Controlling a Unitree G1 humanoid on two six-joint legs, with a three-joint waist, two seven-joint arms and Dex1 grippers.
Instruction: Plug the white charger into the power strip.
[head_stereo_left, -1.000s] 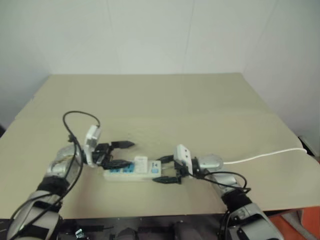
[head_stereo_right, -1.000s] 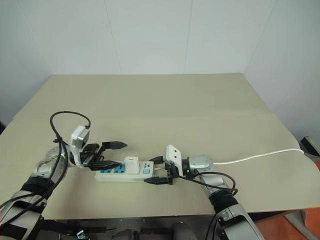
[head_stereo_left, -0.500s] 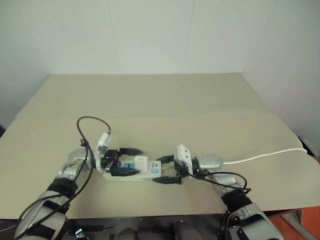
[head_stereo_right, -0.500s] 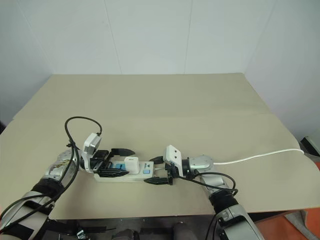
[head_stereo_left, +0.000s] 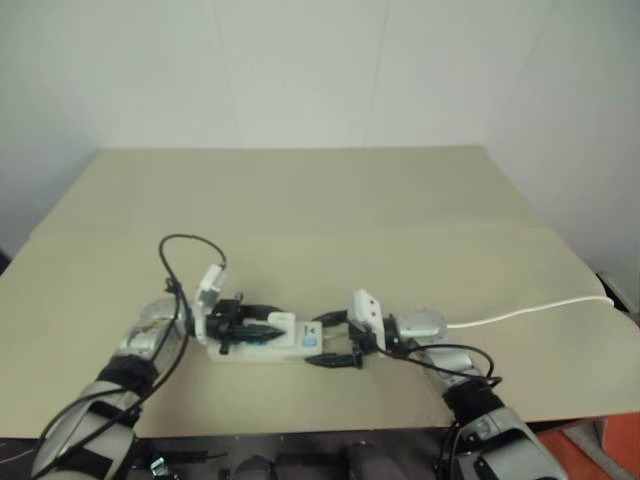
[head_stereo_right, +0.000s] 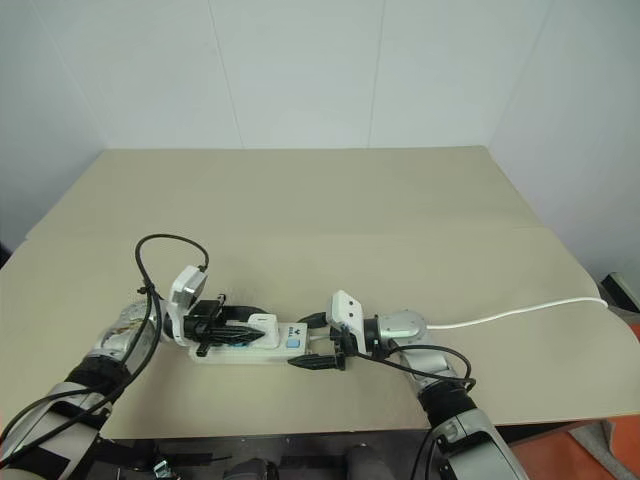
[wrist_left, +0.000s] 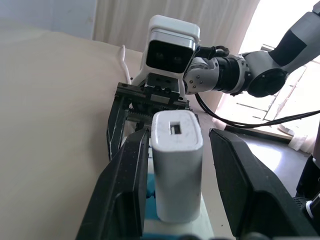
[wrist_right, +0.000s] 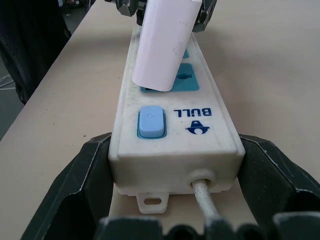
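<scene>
The power strip lies on the tan table near its front edge, its thin white cord running off to the right. The white charger stands on the blue socket face beside the blue switch and leans a little. My left gripper reaches in from the left, its two black fingers closing in on either side of the charger, not yet touching it. My right gripper comes from the right and is shut on the cord end of the strip, one finger on each long side.
The tan table stretches back to a white wall, with bare surface behind and on both sides of the strip. A black cable loops up over my left wrist. The table's front edge runs just below both arms.
My left gripper has slid right along the strip to the charger, and its wide-open fingers have drawn in around it. The right gripper and the strip have kept still.
</scene>
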